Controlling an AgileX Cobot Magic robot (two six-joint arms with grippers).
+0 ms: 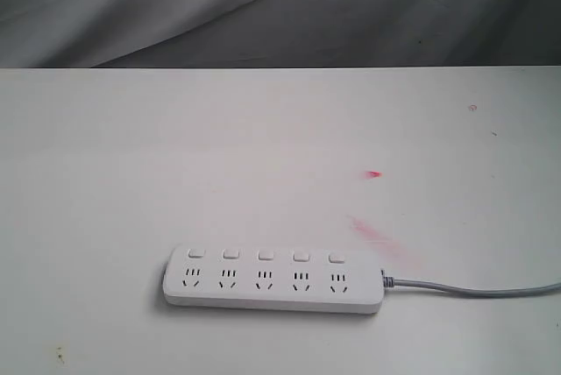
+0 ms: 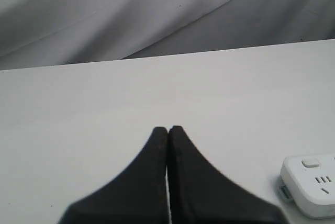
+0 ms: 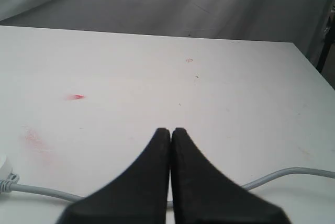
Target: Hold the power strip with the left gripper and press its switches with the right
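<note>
Closed, empty jaws on left gripper [image 2: 168, 130] and right gripper [image 3: 170, 131].
Nothing done yet: power strip [image 1: 274, 279] lies unheld, lower centre of exterior frame; switches [image 1: 263, 255] untouched; hold and press steps remain.

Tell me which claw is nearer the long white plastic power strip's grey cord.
Right. The grey cord crosses close under the shut right claw. The shut left claw sits off the far, cordless end of the power strip, with no cord in its view.
</note>
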